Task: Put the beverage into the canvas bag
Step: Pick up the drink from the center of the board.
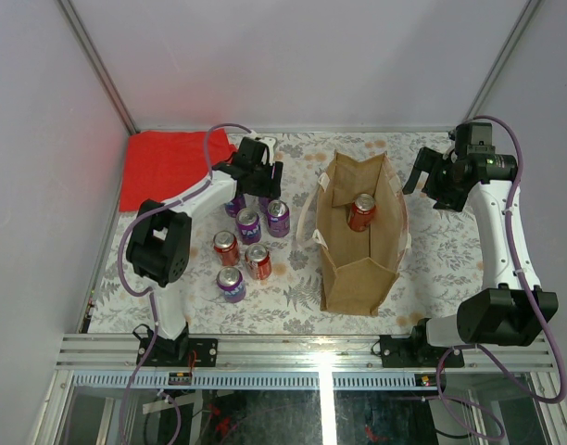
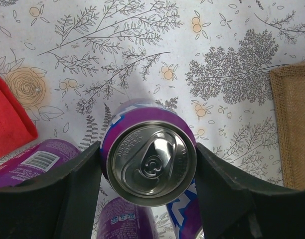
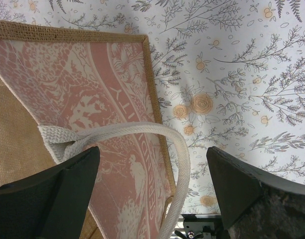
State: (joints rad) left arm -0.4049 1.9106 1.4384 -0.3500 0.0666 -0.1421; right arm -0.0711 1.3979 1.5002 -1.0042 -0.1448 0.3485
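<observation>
Purple soda can (image 2: 151,162) sits pinched between the left gripper's (image 2: 148,155) fingers, pads looking snug on both curved sides. More purple cans (image 2: 33,162) crowd just left of and under those fingers, so a tilted lift could knock them over. The canvas bag (image 1: 356,286) is off to the gripper's right with a red can (image 1: 361,211) already inside, and a low carry might clip the rim. Right gripper (image 3: 152,149) is spread wide, empty, right over the cream handle (image 3: 142,130).
</observation>
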